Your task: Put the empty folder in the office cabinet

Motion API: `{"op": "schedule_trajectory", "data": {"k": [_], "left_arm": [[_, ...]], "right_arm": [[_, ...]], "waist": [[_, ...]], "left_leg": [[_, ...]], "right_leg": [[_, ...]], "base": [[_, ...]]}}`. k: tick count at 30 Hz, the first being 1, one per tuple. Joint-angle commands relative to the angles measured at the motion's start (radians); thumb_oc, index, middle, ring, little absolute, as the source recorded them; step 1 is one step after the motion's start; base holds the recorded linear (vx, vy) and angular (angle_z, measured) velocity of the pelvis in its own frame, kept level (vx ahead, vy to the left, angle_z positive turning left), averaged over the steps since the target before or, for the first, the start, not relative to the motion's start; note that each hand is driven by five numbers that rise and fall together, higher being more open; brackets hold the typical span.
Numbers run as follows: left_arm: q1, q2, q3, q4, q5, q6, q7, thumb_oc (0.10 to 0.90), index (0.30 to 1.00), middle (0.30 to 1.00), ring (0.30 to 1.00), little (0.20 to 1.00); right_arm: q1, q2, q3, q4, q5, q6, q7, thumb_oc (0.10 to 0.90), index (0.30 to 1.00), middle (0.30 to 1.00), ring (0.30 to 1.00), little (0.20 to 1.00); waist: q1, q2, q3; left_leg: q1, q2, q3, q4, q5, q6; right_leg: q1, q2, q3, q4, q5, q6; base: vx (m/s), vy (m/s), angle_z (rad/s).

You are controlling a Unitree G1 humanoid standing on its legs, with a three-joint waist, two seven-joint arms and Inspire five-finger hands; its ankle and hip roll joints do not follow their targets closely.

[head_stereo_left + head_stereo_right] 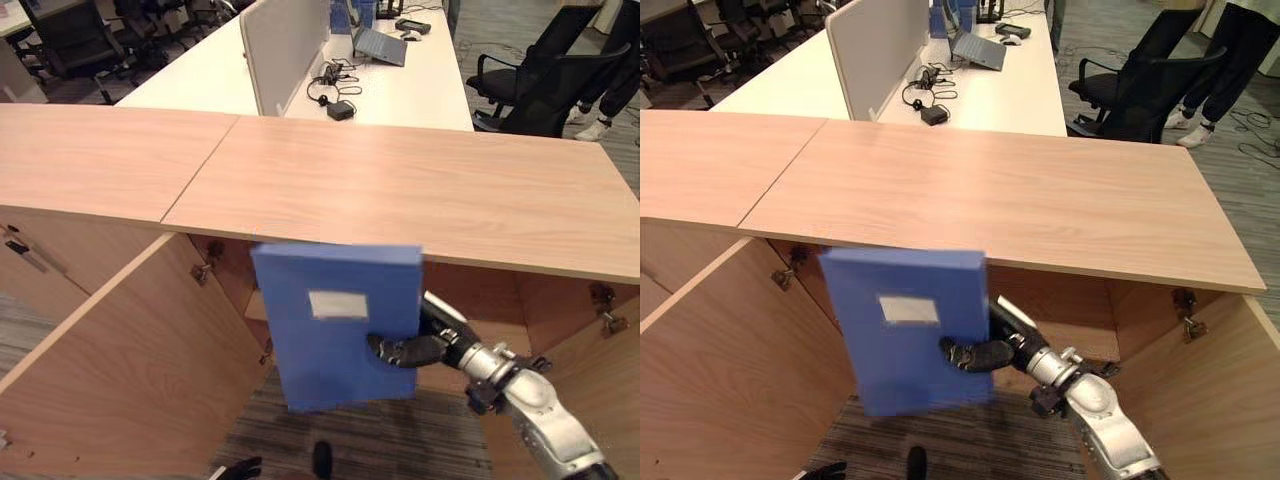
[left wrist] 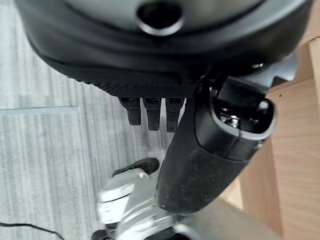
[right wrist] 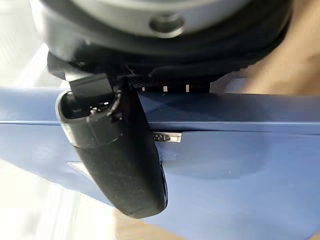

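- The right hand (image 1: 415,349) pinches the blue folder (image 1: 335,325) at its right edge, thumb across the front face, holding it upright and free to slide in.
- The folder hangs just below the cabinet (image 1: 420,195) top, at the open compartment's mouth, not yet inside.
- The left hand (image 2: 150,107) hangs idle well above the floor, fingers straight.

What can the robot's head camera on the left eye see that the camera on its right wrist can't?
Only the left eye view shows the long light wooden cabinet top, the open cabinet door, the white desk with a laptop, and black office chairs. Only the right wrist view shows the small metal clip on the folder's edge. Both show the blue rectangular folder pinched by the right hand.
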Motion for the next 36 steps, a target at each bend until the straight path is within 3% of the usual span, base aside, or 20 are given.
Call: {"op": "schedule_trajectory", "data": {"k": [1,3,5,6,7,9,12,17,20,25,26,29,31,35,36], "left_arm": [[-0.111,0.005,-0.058,-0.014,0.033,-0.052,0.004,0.8,0.9,0.9,0.9,0.9],[-0.128,0.018,-0.107,-0.026,0.062,-0.054,0.03,0.8,0.9,0.9,0.9,0.9],[-0.136,0.021,-0.116,-0.022,0.062,-0.053,0.036,0.8,0.9,0.9,0.9,0.9],[-0.146,0.028,-0.137,-0.024,0.068,-0.054,0.049,0.8,0.9,0.9,0.9,0.9],[-0.146,0.028,-0.137,-0.024,0.068,-0.054,0.049,0.8,0.9,0.9,0.9,0.9],[-0.154,0.042,-0.179,-0.059,0.07,-0.058,0.05,0.8,0.9,0.9,0.9,0.9],[-0.165,0.061,-0.227,-0.093,0.07,-0.056,0.048,0.8,0.9,0.9,0.9,0.9],[-0.167,0.083,-0.266,-0.131,0.061,-0.057,0.041,0.8,0.9,0.9,0.9,0.9],[-0.185,0.089,-0.298,-0.138,0.018,-0.055,0.042,0.8,0.9,0.9,0.9,0.9],[-0.192,0.092,-0.325,-0.153,-0.025,-0.058,0.047,0.8,0.9,0.9,0.9,0.9],[-0.196,0.101,-0.342,-0.164,-0.04,-0.063,0.049,0.8,0.9,0.9,0.9,0.9],[-0.206,0.117,-0.369,-0.185,-0.066,-0.071,0.041,0.8,0.9,0.9,0.9,0.9],[-0.208,0.117,-0.37,-0.186,-0.067,-0.07,0.041,0.8,0.9,0.9,0.9,0.9],[-0.234,0.193,-0.426,-0.252,-0.091,-0.082,0.012,0.8,0.9,0.9,0.9,0.9],[-0.236,0.191,-0.426,-0.254,-0.092,-0.082,0.011,0.8,0.9,0.9,0.9,0.9]], "right_arm": [[-0.095,0.047,0.009,0.046,-0.053,-0.089,-0.092,0.4,0.3,0.3,0.3,0.3],[-0.12,0.123,0.02,0.229,-0.053,-0.098,-0.183,0.4,0.3,0.3,0.3,0.3],[-0.129,0.151,0.011,0.282,-0.013,-0.101,-0.204,0.4,0.3,0.3,0.3,0.3],[-0.137,0.198,-0.017,0.355,0.094,-0.108,-0.219,0.4,0.3,0.3,0.3,0.3],[-0.137,0.198,-0.017,0.355,0.094,-0.108,-0.219,0.4,0.3,0.3,0.3,0.3],[-0.189,0.236,-0.063,0.461,0.24,-0.128,-0.263,0.4,0.3,0.3,0.3,0.3],[-0.275,0.282,-0.178,0.548,0.513,-0.177,-0.298,0.4,0.3,0.3,0.3,0.3],[-0.399,0.285,-0.321,0.572,0.739,-0.263,-0.332,0.4,0.3,0.3,0.3,0.3],[-0.565,0.244,-0.453,0.654,0.893,-0.34,-0.361,0.4,0.3,0.3,0.3,0.3],[-0.704,0.172,-0.538,0.766,0.977,-0.383,-0.398,0.4,0.3,0.3,0.3,0.3],[-0.785,0.12,-0.558,0.845,1.008,-0.392,-0.421,0.4,0.3,0.3,0.3,0.3],[-0.9,0.037,-0.575,0.935,1.045,-0.39,-0.446,0.4,0.3,0.3,0.3,0.3],[-0.905,0.033,-0.574,0.941,1.047,-0.389,-0.443,0.4,0.3,0.3,0.3,0.3],[-1.124,-0.164,-0.491,1.106,1.058,-0.338,-0.483,0.4,0.3,0.3,0.3,0.3],[-1.133,-0.169,-0.486,1.112,1.058,-0.336,-0.483,0.4,0.3,0.3,0.3,0.3]], "waist": [[0.013,-0.01,0.0],[0.027,-0.005,0.019],[0.029,-0.004,0.027],[0.034,0.001,0.04],[0.034,0.001,0.04],[0.044,0.013,0.07],[0.058,0.037,0.107],[0.069,0.06,0.121],[0.084,0.082,0.13],[0.096,0.102,0.133],[0.104,0.111,0.135],[0.116,0.126,0.141],[0.117,0.127,0.142],[0.138,0.165,0.156],[0.139,0.167,0.154]], "left_leg": [[0.126,0.056,-0.076,-0.001,-0.177,-0.056],[0.111,0.055,-0.089,-0.001,-0.17,-0.057],[0.104,0.055,-0.097,-0.001,-0.167,-0.058],[0.087,0.053,-0.11,-0.001,-0.16,-0.059],[0.087,0.053,-0.11,-0.001,-0.16,-0.059],[0.056,0.052,-0.128,-0.001,-0.146,-0.061],[0.012,0.05,-0.151,-0.001,-0.128,-0.069],[-0.019,0.049,-0.165,-0.001,-0.121,-0.074],[-0.039,0.046,-0.174,-0.001,-0.119,-0.079],[-0.057,0.044,-0.178,-0.001,-0.118,-0.08],[-0.067,0.045,-0.179,0.0,-0.118,-0.081],[-0.083,0.044,-0.175,0.003,-0.116,-0.081],[-0.085,0.045,-0.175,0.003,-0.116,-0.081],[-0.152,0.047,-0.156,0.01,-0.101,-0.085],[-0.157,0.047,-0.154,0.01,-0.101,-0.084]], "right_leg": [[-0.022,-0.039,0.058,0.017,-0.06,0.05],[-0.029,-0.038,0.043,0.021,-0.065,0.048],[-0.032,-0.039,0.035,0.022,-0.067,0.047],[-0.044,-0.038,0.023,0.026,-0.069,0.046],[-0.044,-0.038,0.023,0.026,-0.069,0.046],[-0.072,-0.039,0.008,0.037,-0.071,0.044],[-0.115,-0.039,-0.011,0.049,-0.075,0.037],[-0.149,-0.038,-0.017,0.061,-0.084,0.034],[-0.173,-0.041,-0.022,0.077,-0.095,0.032],[-0.199,-0.044,-0.02,0.093,-0.104,0.032],[-0.214,-0.046,-0.019,0.099,-0.107,0.032],[-0.241,-0.05,-0.017,0.115,-0.112,0.033],[-0.244,-0.05,-0.016,0.117,-0.113,0.033],[-0.352,-0.072,0.004,0.182,-0.124,0.037],[-0.359,-0.073,0.006,0.186,-0.125,0.037]], "base": [[0.0,-0.012,0.14],[-0.02,-0.027,0.15],[-0.02,-0.027,0.19],[-0.02,-0.017,0.16],[-0.06,-0.037,0.24],[-0.1,-0.035,0.24],[-0.07,-0.035,0.32],[-0.01,-0.018,0.0],[0.01,-0.018,0.1],[0.0,-0.008,0.12],[0.0,0.0,0.0],[0.0,0.0,0.0],[0.0,0.0,0.0],[-0.02,0.006,-0.02],[-0.04,0.041,-0.03]]}}
